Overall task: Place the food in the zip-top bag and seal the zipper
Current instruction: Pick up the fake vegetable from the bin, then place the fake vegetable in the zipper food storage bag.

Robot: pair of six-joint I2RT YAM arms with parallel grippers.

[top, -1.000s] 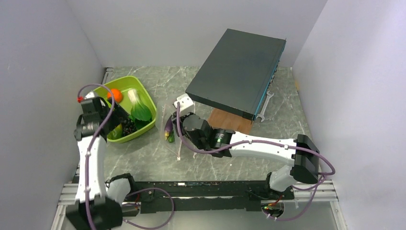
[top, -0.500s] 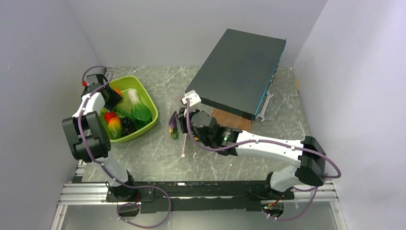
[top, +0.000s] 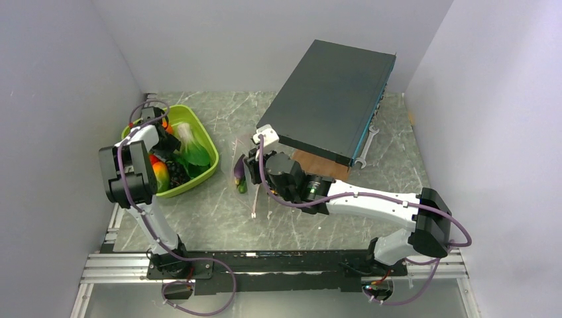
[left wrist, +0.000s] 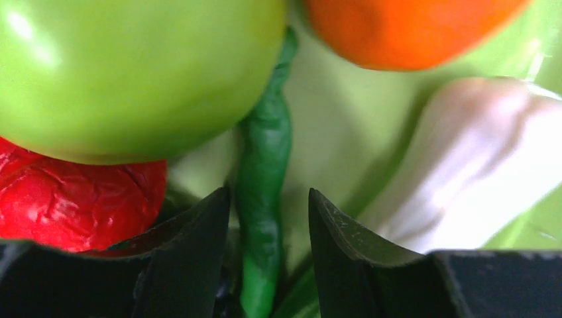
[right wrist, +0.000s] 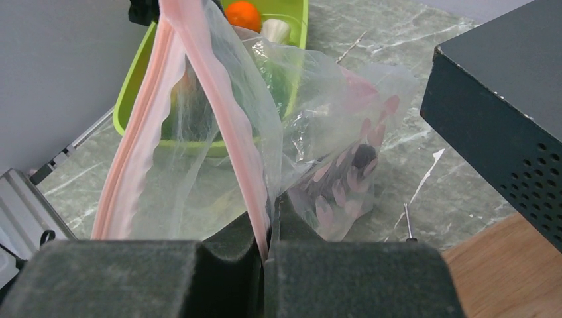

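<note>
Top view: lime-green tray sits at 10 o'clock on the marbled surface. The left hand is reached down into it near the tray's middle. In the tray: leafy greens toward 3 o'clock, black grapes at 6, yellow-red fruit at 7. Left wrist view: the left hand is narrowed about halfway, its fingers straddling a thin green stalk. The 9 o'clock finger is against the stalk and a sliver of gap shows at the 3 o'clock finger, so no firm grip is seen. Green apple lies at 11 o'clock of the fingers, touching the red fruit below it. The orange fruit is at 1 o'clock and the white stem of the greens at 3. The zip-top bag lies mid-surface, just at 3 o'clock of the tray, with the purple eggplant inside it. The right hand is at the bag's 3 o'clock side. Right wrist view: the right hand is clamped tight on the pink zipper, one lip pinched between the pads. The other lip bows away toward 9 o'clock, so the mouth gapes. The bag is lifted and slack, with pink dots low in it. The tray shows through the plastic. Dark box stands at 1 o'clock, propped over a wooden board, with a wrench beside it.
</note>
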